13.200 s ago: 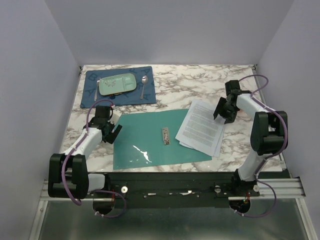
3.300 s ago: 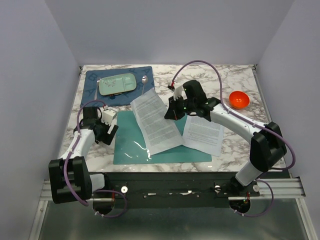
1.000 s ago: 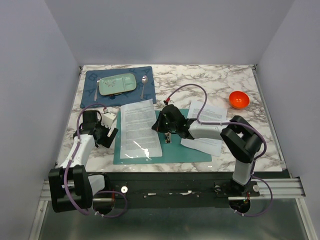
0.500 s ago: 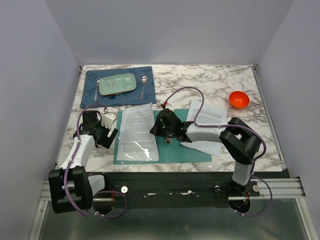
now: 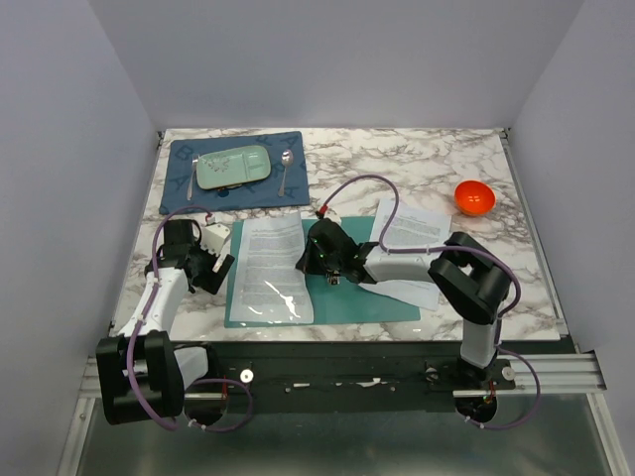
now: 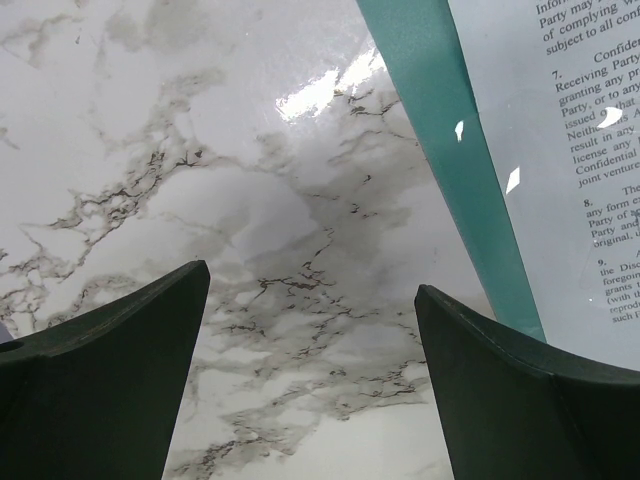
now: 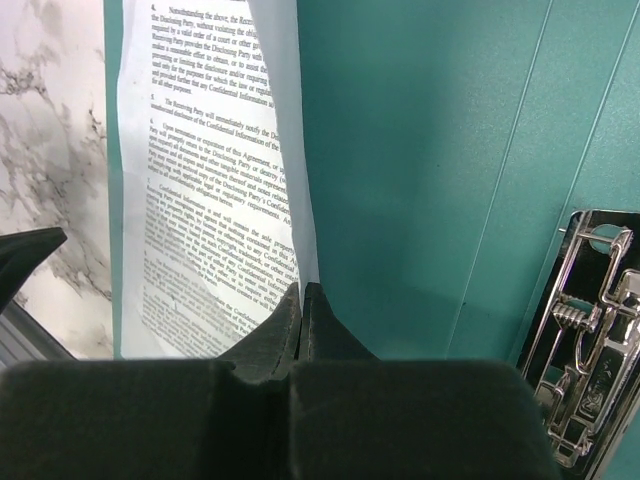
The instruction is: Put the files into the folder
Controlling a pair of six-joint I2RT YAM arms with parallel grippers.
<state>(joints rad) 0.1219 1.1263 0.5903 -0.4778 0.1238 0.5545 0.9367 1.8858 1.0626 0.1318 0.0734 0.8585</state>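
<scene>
The teal folder (image 5: 357, 299) lies open and flat near the front of the table, its metal clip (image 7: 590, 330) at the spine. One white printed sheet of the files (image 5: 273, 270) lies over the folder's left half. My right gripper (image 5: 309, 260) is shut on that sheet's right edge, and the wrist view shows the paper (image 7: 200, 180) pinched between the closed jaws (image 7: 302, 290) over the teal folder (image 7: 430, 150). More files (image 5: 417, 238) lie stacked at the folder's right end. My left gripper (image 5: 220, 266) hangs open over bare marble just left of the folder's edge (image 6: 450, 150), holding nothing.
A dark blue placemat (image 5: 179, 193) at the back left carries a pale green tray (image 5: 233, 167) and a spoon (image 5: 286, 169). An orange bowl (image 5: 474, 197) sits at the back right. Walls enclose the marble table on three sides.
My right gripper has drawn the sheet further left and towards the front, laying it flatter on the folder's left half. The left arm has not moved.
</scene>
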